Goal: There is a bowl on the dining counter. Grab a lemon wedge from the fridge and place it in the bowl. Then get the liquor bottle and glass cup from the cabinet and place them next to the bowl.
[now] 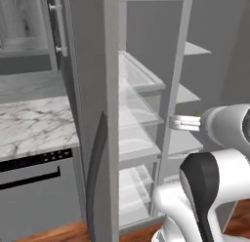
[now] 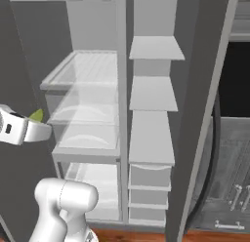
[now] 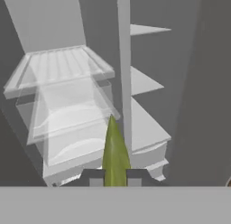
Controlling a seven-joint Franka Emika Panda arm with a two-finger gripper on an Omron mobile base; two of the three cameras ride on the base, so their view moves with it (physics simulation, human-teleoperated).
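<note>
The fridge (image 1: 93,90) stands open before me, its glass shelves (image 2: 83,72) and door racks bare. A yellow-green lemon wedge (image 3: 115,153) is pinched between my gripper's two dark fingertips, pointing toward the shelves; its tip (image 2: 36,114) also peeks above the white hand in the right base view, and a green speck (image 1: 197,113) shows at the hand in the left base view. My gripper (image 3: 115,179) is shut on the wedge, held in front of the fridge's middle shelves, clear of them. The bowl, dining counter, liquor bottle and glass cup are out of view.
A marble counter (image 1: 34,124) over a dark-handled appliance front (image 1: 34,180) lies left of the fridge. The open fridge door (image 2: 205,114) with its long dark handle stands at the right, with grey drawer fronts (image 2: 234,187) beyond it. Wood floor (image 1: 53,233) runs below.
</note>
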